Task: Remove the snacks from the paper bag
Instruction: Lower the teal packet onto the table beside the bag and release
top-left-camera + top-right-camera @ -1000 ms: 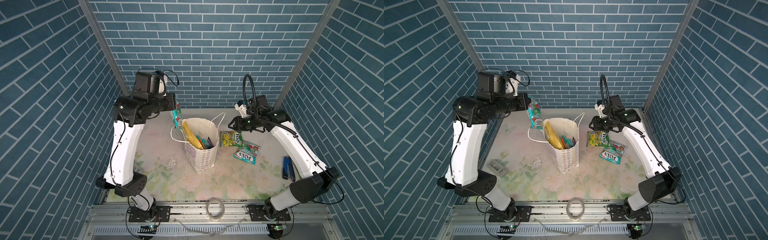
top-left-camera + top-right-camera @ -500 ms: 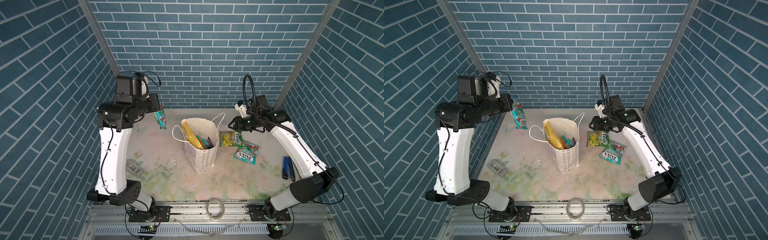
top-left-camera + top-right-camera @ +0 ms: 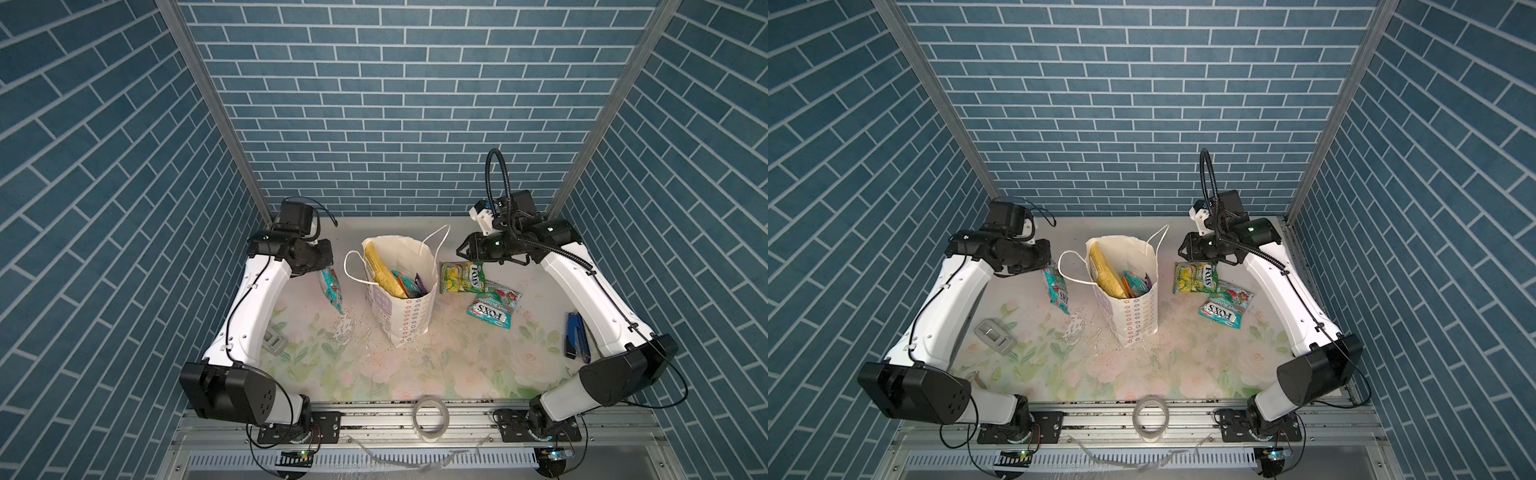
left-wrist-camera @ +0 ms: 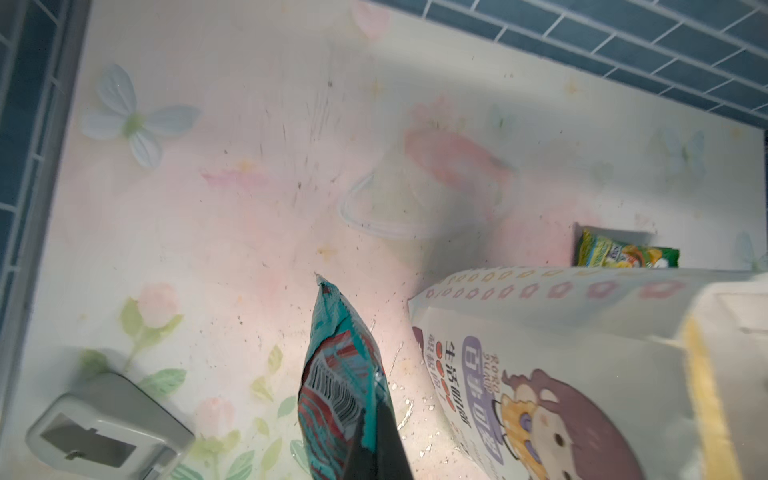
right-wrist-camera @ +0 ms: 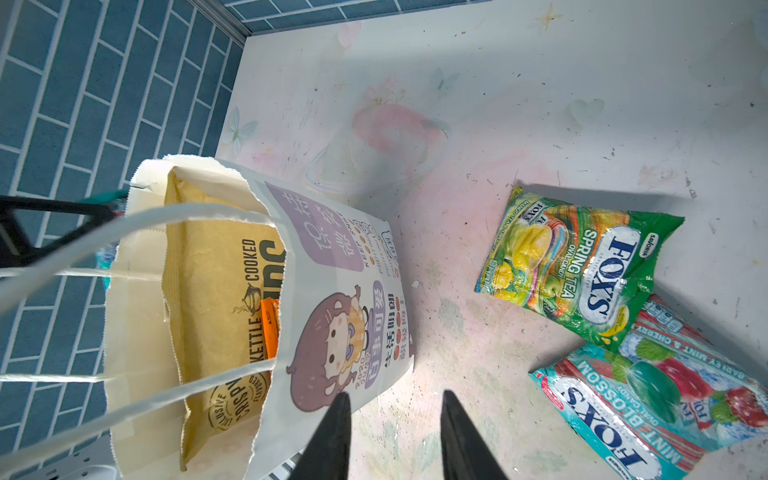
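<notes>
While left pincer [image 3: 325,269] grips teal packet [image 3: 331,289], right pincer [image 5: 395,395] released, paper bag [image 3: 411,320] holds chips [image 3: 377,268].

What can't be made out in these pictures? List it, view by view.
- Left pincer: the left wrist view's edge cuts it; one dark finger shows against the teal packet.
- Snacks inside the paper bag: in both top views its wall hides their lower parts, so no sure count.
- Dark blue stapler: in a top view the right arm covers part.

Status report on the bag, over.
Left gripper shut on teal packet, outside paper bag. Right gripper open, empty. Chips bag, small packets inside; green packet, mint packet on table. Nothing across bag mouth.
</notes>
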Robot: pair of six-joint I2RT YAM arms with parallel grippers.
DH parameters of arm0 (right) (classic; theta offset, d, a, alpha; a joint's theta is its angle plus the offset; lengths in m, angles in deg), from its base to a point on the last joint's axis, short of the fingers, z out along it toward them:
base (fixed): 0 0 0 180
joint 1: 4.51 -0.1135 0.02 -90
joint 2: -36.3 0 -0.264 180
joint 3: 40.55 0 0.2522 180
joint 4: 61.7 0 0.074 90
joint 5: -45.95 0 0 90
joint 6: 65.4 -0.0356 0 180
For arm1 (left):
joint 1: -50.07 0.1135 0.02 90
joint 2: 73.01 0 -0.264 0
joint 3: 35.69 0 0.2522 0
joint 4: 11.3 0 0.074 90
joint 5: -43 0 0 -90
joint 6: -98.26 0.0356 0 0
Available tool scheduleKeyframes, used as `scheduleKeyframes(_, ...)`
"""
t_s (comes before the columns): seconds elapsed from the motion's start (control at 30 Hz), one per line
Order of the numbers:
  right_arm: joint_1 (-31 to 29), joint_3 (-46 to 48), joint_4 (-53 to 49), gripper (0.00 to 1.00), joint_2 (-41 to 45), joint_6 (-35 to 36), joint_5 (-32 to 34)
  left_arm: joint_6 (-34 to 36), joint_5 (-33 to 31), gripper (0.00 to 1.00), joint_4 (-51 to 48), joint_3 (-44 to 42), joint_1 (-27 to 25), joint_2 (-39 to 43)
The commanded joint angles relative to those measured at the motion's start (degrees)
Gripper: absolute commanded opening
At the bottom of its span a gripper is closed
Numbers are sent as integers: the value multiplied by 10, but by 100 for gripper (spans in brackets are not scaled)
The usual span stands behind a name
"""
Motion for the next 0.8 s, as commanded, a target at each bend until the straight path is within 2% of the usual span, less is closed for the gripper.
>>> scheduleKeyframes(0.0, -5, 1, -18, 37, 18, -15, 8, -13, 44, 2, 84, -40, 5, 12)
scheduleKeyframes(0.27, -9, 2, -21, 37, 23, -18, 16, -23, 173, 2, 196, -122, 23, -59)
scheduleKeyframes(0.37, -11, 5, -23, 37, 25, -19, 19, -31, 193, 1, 222, -141, 23, -86)
scheduleKeyframes(0.6, -12, 5, -27, 37, 27, -22, 24, -8, 171, 1, 197, -139, 25, -142)
scheduleKeyframes(0.77, -12, 4, -29, 37, 26, -23, 26, 15, 113, 1, 146, -128, 25, -152)
